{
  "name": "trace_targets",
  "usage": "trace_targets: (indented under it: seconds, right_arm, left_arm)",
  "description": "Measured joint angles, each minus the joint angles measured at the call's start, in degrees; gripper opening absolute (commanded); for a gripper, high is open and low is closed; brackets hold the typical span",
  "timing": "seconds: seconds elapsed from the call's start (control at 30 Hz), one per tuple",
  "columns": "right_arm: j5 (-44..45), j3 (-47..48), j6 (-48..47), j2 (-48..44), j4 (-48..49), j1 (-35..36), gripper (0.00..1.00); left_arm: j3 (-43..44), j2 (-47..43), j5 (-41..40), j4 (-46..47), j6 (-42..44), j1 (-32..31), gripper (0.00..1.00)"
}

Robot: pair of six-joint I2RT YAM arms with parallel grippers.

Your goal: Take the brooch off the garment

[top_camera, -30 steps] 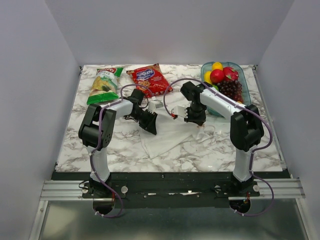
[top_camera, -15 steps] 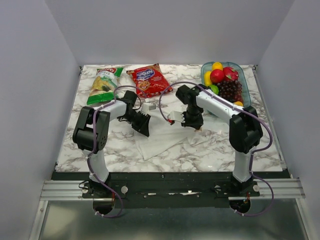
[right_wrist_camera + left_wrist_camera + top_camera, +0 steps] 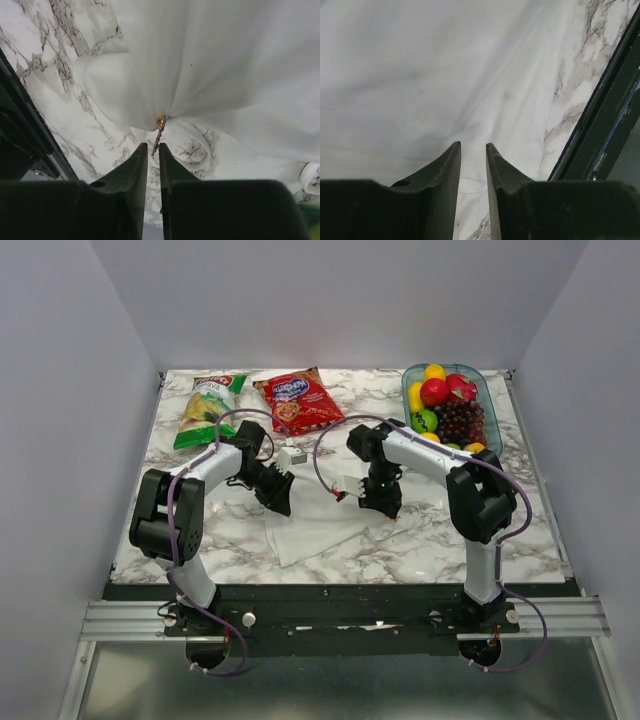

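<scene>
So the white garment [image 3: 312,528] is lying rumpled in the middle of the counter [image 3: 420,540], a bit towards the near edge, and both arms are leaning in over it, one from each side. The left end effector [image 3: 281,504] is sitting at the middle of the garment's left edge. Its fingers are standing a narrow slot apart with plain white cloth showing through the slot, and honestly I can't tell whether it's pinching the fabric or just hovering over it. The right end effector [image 3: 390,506] is working at the garment's right edge, and that's where the brooch [image 3: 160,126] is. It's a tiny goldish-grey thing seen edge-on, sitting right where the cloth is bunching into a little peak, with folds fanning away from it. Its lower tip is dipping into the mouth of the right fingers, which are only a thin slit apart. I can't say whether they're actually nipping it or just bracketing it. Along the far edge a green snack bag [image 3: 211,410] and a red snack bag [image 3: 299,401] are lying flat, and a fruit tray [image 3: 486,390] is sitting in the far right corner. A little white box [image 3: 292,454] is mounted on the left arm's wrist.
</scene>
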Motion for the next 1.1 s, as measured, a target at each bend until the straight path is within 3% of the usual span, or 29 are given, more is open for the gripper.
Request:
trace_targets:
  seconds: [0.1, 0.27, 0.47, 0.77, 0.83, 0.9, 1.1]
  right_arm:
    - [0.04, 0.04, 2.86, -0.42, 1.97, -0.02, 0.47]
    - [0.48, 1.73, 8.83, -4.5, 5.75, -0.44, 0.5]
    - [2.03, -3.21, 12.98, -18.95, 8.79, -2.49, 0.48]
    - [-12.87, -7.17, 20.9, -33.31, 11.56, -26.8, 0.5]
    - [-16.13, -10.64, 22.97, -36.48, 14.67, -28.92, 0.57]
    - [-17.75, -15.23, 25.42, -40.81, 18.03, -29.66, 0.71]
    - [-18.1, -29.22, 34.99, -55.65, 32.85, -30.08, 0.73]
  left_arm:
    - [0.48, -0.9, 1.44, 0.11, 1.25, 0.0, 0.36]
    - [4.07, -0.04, 4.87, 0.37, 2.01, -0.04, 0.36]
    - [11.96, 3.32, 9.57, 1.49, 2.8, -1.75, 0.4]
    - [26.75, 12.81, 10.95, 2.4, 3.1, -15.19, 0.46]
    - [29.14, 14.88, 10.05, 2.67, 2.47, -18.12, 0.48]
    - [33.44, 18.1, 8.48, 2.64, 1.55, -21.27, 0.49]
    - [48.52, 27.74, 5.68, 1.27, -1.38, -27.54, 0.49]
